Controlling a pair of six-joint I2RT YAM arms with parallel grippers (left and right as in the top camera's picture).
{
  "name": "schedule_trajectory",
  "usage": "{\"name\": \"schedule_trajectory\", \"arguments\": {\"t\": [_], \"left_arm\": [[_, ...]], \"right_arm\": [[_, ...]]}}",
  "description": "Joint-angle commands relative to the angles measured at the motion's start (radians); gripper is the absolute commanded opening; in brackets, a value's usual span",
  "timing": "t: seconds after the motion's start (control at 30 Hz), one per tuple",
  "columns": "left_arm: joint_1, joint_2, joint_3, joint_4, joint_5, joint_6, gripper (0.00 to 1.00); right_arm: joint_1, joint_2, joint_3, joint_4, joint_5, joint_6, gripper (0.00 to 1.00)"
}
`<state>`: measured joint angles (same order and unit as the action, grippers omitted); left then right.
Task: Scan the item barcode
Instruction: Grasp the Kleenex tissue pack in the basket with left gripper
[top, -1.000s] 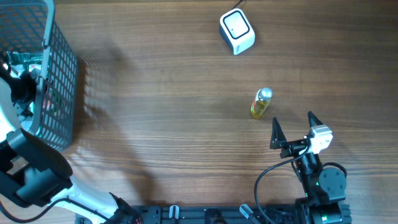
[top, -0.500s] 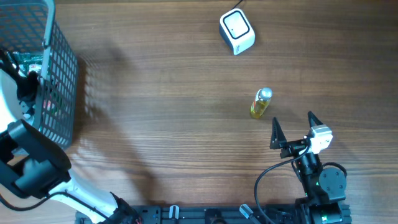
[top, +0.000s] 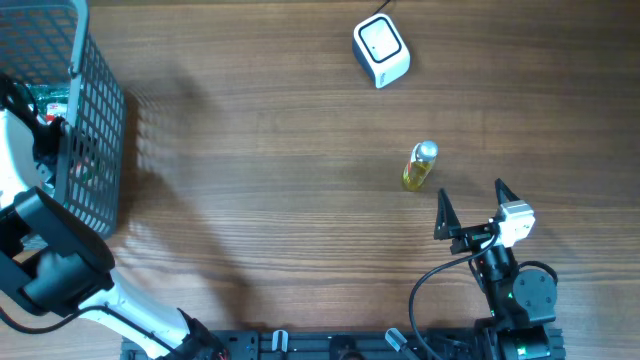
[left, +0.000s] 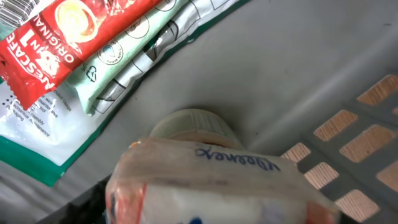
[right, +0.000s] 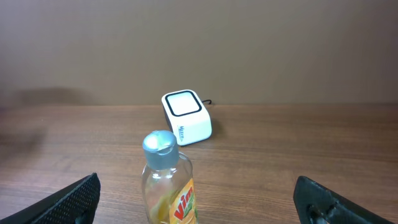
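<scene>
The left gripper (top: 48, 140), sunk in the grey basket (top: 100, 120) at 9 o'clock, hides its fingers, so whether they pinch the blurred pale tub (left: 205, 174) beside the Nescafe sachet (left: 68, 37) I cannot tell, while the right gripper (top: 470, 192) stands spread at 5 o'clock, the yellow bottle (top: 420, 166) just ahead, the white scanner (top: 381, 50) at 1 o'clock.
</scene>
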<state>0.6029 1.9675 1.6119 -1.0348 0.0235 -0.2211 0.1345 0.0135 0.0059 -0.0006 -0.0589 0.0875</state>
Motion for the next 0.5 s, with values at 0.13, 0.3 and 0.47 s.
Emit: {"name": "schedule_trajectory", "arguments": {"t": [0.13, 0.3, 0.47], "left_arm": [[0.005, 0.001, 0.001, 0.005, -0.017, 0.029, 0.46], [0.042, -0.061, 0.115, -0.021, -0.017, 0.035, 0.43], [0.058, -0.160, 0.259, -0.027, -0.014, 0.035, 0.39]], "right_arm": [[-0.002, -0.006, -0.001, 0.002, 0.009, -0.008, 1.00], [-0.002, -0.006, -0.001, 0.002, 0.009, -0.007, 1.00], [-0.002, -0.006, -0.001, 0.002, 0.009, -0.007, 1.00]]}}
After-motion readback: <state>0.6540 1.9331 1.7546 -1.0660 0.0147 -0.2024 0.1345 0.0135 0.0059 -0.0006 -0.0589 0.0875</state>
